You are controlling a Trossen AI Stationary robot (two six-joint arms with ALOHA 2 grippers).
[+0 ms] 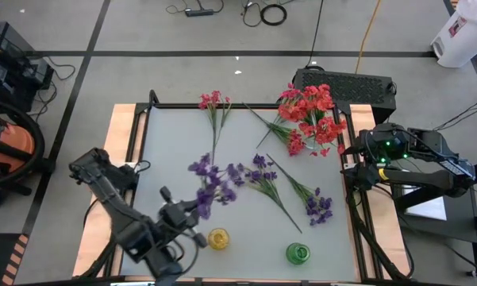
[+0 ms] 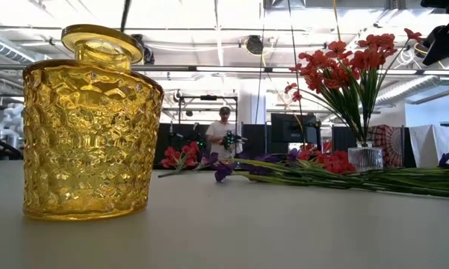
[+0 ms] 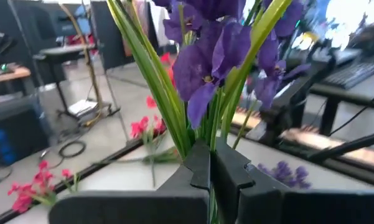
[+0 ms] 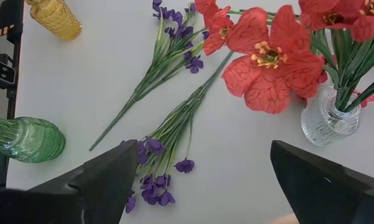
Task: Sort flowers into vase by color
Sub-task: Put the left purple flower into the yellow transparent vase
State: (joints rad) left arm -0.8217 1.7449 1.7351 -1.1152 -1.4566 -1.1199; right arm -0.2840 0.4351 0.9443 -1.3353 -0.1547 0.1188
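High view: our left gripper (image 1: pixel 192 208), clamped on a purple sprig (image 1: pixel 209 184), should lower its stem plumb into the yellow vase (image 1: pixel 219 238) near the bench's front edge; right gripper (image 1: pixel 348 157) waits, wide open.

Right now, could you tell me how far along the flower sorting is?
Done: red blossoms stand in the clear glass vase. In hand: the left end effector is shut on a purple-flowered sprig above the table. Left: purple sprigs and red sprigs lie on the table; the yellow glass vase and green glass vase look empty.
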